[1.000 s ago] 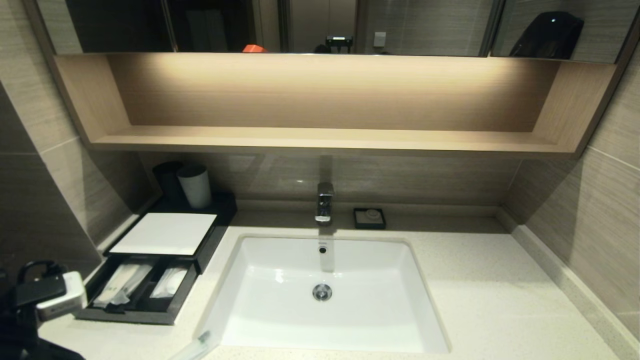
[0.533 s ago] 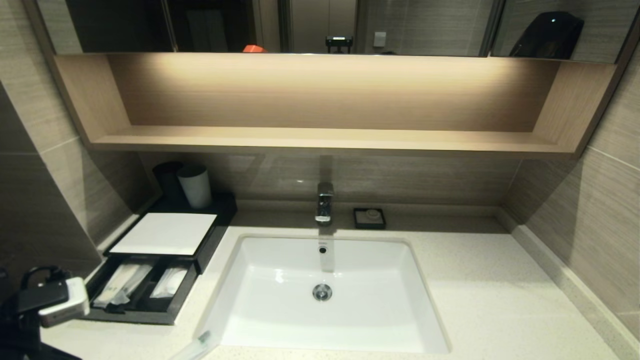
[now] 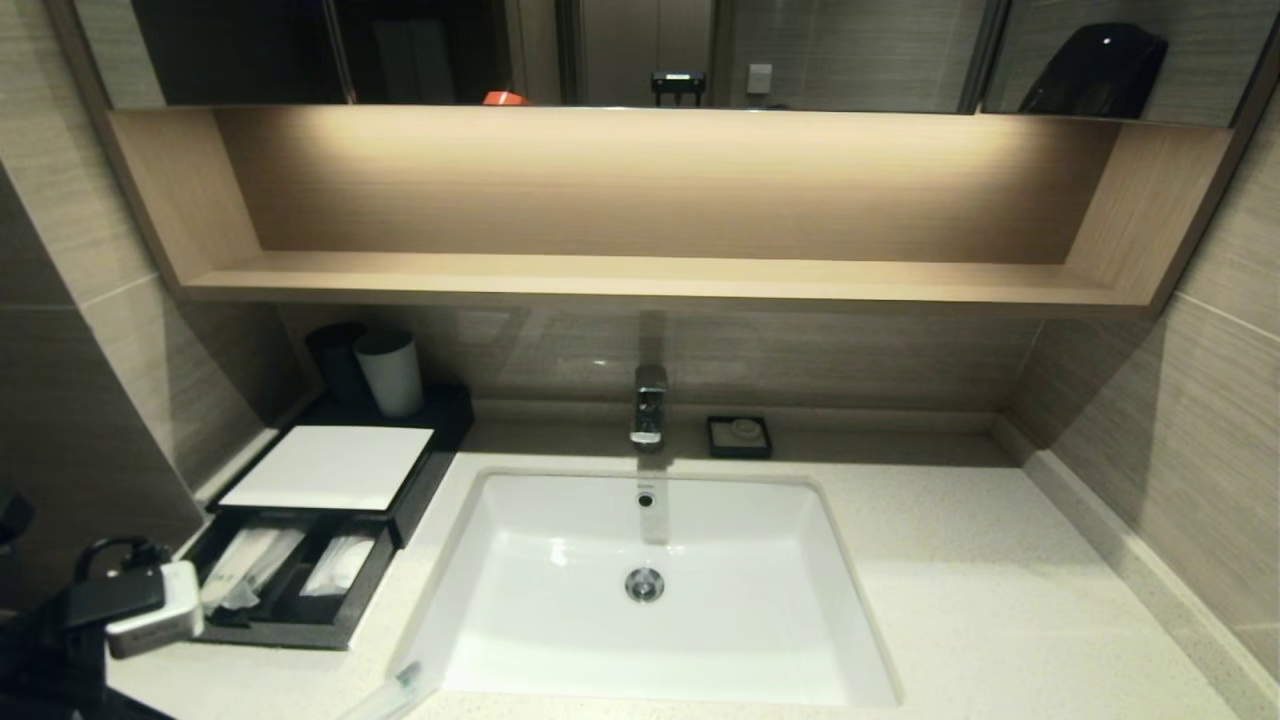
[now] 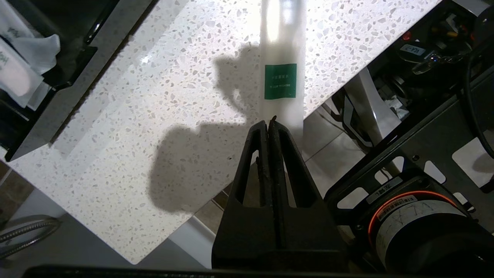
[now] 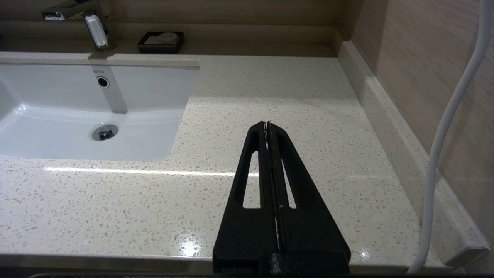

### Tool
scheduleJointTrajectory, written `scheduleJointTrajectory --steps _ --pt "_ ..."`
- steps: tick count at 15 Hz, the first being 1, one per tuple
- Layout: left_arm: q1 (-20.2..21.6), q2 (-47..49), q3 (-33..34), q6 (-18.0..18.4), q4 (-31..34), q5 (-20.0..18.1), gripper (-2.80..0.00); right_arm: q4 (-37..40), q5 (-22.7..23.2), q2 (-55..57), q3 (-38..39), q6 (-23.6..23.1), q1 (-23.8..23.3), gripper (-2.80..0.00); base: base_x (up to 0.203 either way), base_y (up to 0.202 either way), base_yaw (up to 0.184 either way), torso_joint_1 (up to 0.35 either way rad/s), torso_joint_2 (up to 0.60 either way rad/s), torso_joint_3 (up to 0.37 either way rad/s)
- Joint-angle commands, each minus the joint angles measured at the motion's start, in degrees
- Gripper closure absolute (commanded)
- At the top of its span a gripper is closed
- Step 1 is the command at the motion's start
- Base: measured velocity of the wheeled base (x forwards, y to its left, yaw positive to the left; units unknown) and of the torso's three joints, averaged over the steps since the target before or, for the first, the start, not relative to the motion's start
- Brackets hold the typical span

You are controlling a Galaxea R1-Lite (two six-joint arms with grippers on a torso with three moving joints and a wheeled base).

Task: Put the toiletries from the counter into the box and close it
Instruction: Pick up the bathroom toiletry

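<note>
The shelf (image 3: 640, 275) is lit warmly from above; glare is thrown across the counter (image 5: 270, 96) beside the sink (image 5: 77, 108).

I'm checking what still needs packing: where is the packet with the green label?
In the head view the green-label packet lies at the counter's front edge, left of centre, by the sink's front-left corner; the left wrist view shows one end overhanging, just ahead of the shut left gripper.

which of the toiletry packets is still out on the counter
The packet with the green label, lying at the counter's front edge by the sink; the other packets already sit in the box's drawer.
</note>
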Motion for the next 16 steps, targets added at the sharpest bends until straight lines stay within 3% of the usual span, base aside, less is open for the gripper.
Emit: scheduleJointTrajectory --steps 1,4,5,16 --pt "-2.89 1.32 0.36 -0.15 0.04 1.05 0.0 0.0 0.0 -0.07 0.01 -0.02 0.0 0.0 0.0 0.0 0.0 0.0 0.0 0.0" --pt "-3.68 0.8 0.79 -0.37 -1.29 1.29 0.0 0.0 0.0 -0.03 0.01 -0.03 0.0 0.0 0.0 0.0 0.0 0.0 0.0 0.0" --pt "-3.68 0.63 1.23 -0.37 -1.39 1.29 -2.8 0.0 0.0 0.0 0.01 -0.02 0.0 0.0 0.0 0.0 0.0 0.0 0.0 0.0" --pt "-3.5 1.44 6.0 -0.19 -5.62 0.94 -2.8 0.0 0.0 -0.09 0.01 -0.02 0.0 0.0 0.0 0.0 0.0 0.0 0.0 0.0"
